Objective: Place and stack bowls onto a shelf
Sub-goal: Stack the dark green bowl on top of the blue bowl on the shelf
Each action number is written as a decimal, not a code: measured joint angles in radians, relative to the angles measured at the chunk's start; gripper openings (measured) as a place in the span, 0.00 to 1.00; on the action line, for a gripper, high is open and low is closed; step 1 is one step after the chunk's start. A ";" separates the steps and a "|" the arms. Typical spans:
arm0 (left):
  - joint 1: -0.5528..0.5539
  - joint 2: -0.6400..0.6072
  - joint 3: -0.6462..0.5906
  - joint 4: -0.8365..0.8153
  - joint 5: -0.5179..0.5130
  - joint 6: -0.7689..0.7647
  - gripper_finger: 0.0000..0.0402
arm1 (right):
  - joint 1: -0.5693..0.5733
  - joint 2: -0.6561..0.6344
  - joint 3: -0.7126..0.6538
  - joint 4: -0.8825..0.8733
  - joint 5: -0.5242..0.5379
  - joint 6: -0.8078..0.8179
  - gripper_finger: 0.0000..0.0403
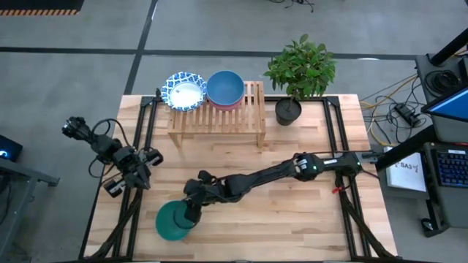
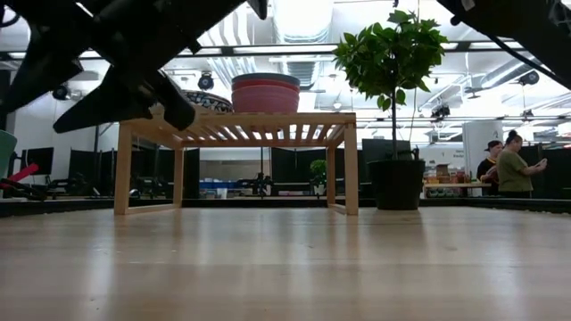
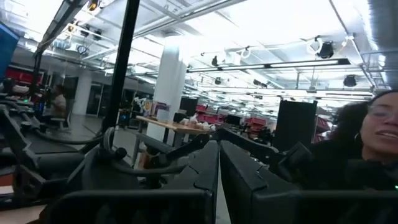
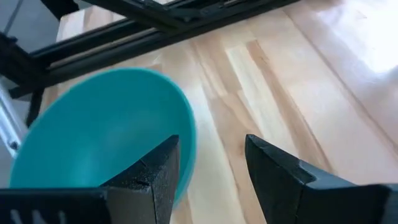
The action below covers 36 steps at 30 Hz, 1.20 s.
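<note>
1. The green bowl sits near the table's front left edge, its rim between the spread fingers of the right gripper: 1 finger inside, 1 outside.
2. The right arm stretches low across the table from the right.
3. Well behind the gripper, the shelf carries a patterned bowl and a blue bowl on pink.
4. The left gripper, pressed together, waits left of the bowl.
</note>
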 joint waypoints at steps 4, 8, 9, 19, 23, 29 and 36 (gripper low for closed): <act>0.000 0.001 0.000 -0.002 0.000 0.000 0.00 | 0.004 0.000 -0.005 0.007 0.000 0.038 0.42; 0.000 0.002 0.000 -0.006 0.000 0.008 0.00 | 0.004 0.031 -0.009 0.018 -0.008 0.061 0.42; 0.000 0.003 0.000 -0.006 0.000 0.014 0.00 | 0.003 0.043 -0.009 0.029 -0.016 0.063 0.42; 0.000 0.008 0.000 -0.017 0.000 0.023 0.00 | -0.003 0.109 -0.010 0.081 -0.113 0.127 0.42; 0.000 0.007 0.000 -0.020 0.000 0.023 0.00 | -0.008 0.106 -0.009 0.083 -0.104 0.121 0.32; 0.000 0.007 0.000 -0.023 0.000 0.023 0.00 | -0.020 0.088 -0.009 0.067 -0.109 0.116 0.05; 0.000 0.007 0.000 -0.025 0.001 0.023 0.00 | -0.050 -0.028 -0.009 -0.135 -0.121 0.119 0.02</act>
